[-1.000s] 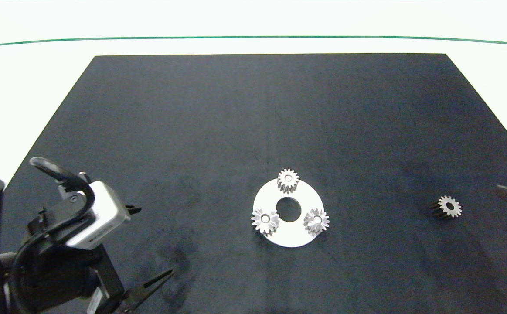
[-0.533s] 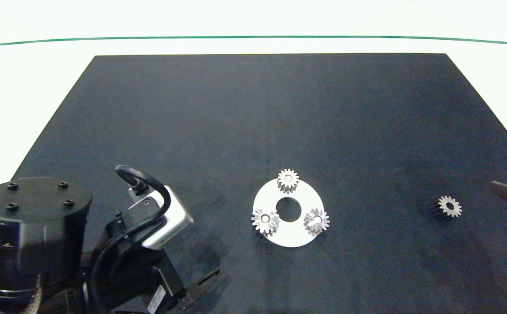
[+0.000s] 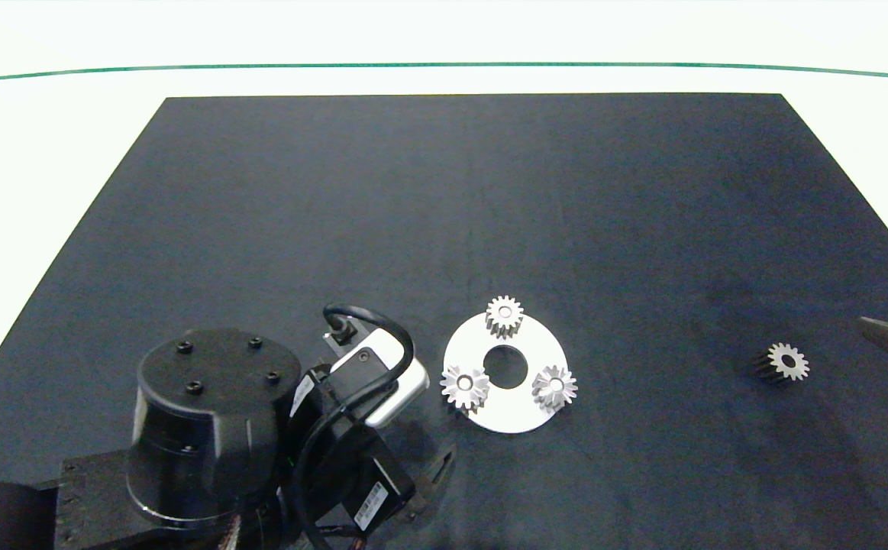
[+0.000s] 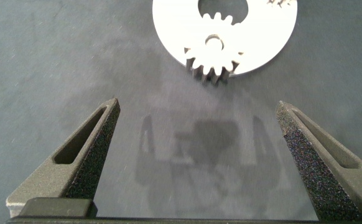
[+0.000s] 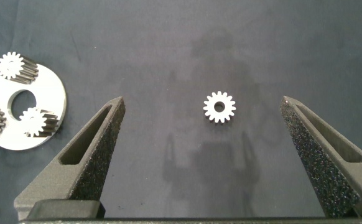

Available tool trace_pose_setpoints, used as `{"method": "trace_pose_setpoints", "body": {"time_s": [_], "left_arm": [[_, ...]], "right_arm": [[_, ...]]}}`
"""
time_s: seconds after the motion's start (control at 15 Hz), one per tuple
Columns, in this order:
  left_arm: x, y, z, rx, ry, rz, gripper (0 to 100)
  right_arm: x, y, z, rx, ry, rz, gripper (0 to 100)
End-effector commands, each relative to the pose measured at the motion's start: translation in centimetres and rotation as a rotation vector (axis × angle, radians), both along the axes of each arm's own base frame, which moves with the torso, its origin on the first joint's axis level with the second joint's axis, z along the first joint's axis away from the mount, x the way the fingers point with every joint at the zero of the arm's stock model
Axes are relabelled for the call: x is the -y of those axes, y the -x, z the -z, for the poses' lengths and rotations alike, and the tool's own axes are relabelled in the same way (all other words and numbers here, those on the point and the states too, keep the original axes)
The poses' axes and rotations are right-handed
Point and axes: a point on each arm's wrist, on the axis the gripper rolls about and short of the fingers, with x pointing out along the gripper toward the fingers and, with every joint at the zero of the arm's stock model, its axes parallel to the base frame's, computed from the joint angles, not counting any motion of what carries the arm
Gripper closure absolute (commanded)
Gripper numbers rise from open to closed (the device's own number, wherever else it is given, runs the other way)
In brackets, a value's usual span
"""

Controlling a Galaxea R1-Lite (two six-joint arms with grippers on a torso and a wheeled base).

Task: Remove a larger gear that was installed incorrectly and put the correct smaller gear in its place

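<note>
The larger gear (image 3: 464, 386) sits on the near-left edge of the white ring plate (image 3: 516, 416), just ahead of the left gripper (image 4: 198, 106), whose fingers are spread wide with nothing between them.
It's silvery metal with pointed teeth and a round bore, standing flat on the smooth, flat disc with its big centre hole, alongside two other toothed gears (image 3: 505, 315) (image 3: 554, 387). Over on the right, the smaller gear (image 3: 783, 362) lies alone on the matte black mat (image 3: 444, 191), well apart from the plate: stubby teeth, bright face, dark flank. The right gripper (image 5: 203, 99) hangs high and to the right of it, its rough grey fingers (image 5: 97, 149) also wide apart and well clear of the gear.
</note>
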Motion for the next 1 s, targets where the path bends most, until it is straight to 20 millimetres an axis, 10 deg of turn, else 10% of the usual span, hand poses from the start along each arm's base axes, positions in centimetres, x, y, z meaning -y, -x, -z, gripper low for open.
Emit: {"method": "trace_pose_setpoints", "body": {"time_s": [0.07,1.0], "left_arm": [[1.2,-0.6,0.7,-0.008,-0.026,-0.004,0],[4.1,-2.4,1.0,-0.047,-0.080,0.000,0]], "right_arm": [[0.1,0.1,-0.1,0.005,-0.003,0.001,0],[0.2,0.0,0.0,0.002,-0.006,0.000,0]]}}
